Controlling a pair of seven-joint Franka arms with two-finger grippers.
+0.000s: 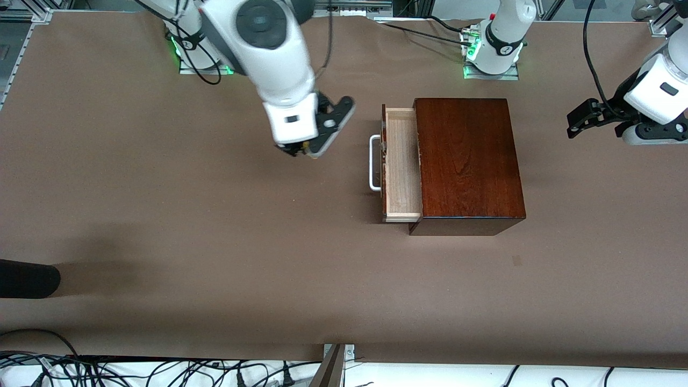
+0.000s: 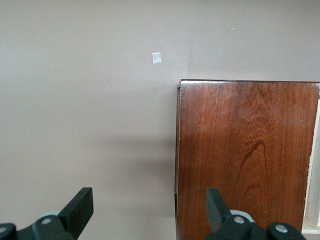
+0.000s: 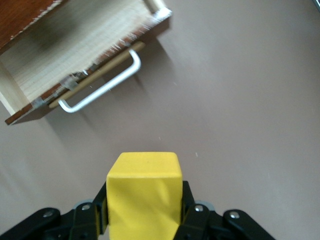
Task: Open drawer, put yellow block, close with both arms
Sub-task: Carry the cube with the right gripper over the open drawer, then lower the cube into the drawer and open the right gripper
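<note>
Drawer [image 1: 402,164] stands pulled out of the mahogany box [image 1: 467,161], white handle [image 1: 373,163] facing the right arm's end. Right gripper [image 1: 301,150] hangs over bare table [image 1: 215,215] beside that handle, pinching the yellow block [image 3: 144,192]. Left gripper [image 1: 583,115], fingers spread wide, waits off the box's closed end.

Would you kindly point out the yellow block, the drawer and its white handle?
yellow block [image 3: 144,192], right wrist view, its facing side.
drawer [image 1: 402,164], front view, its pale wood floor.
white handle [image 1: 372,163], front view, the bar's middle.
</note>
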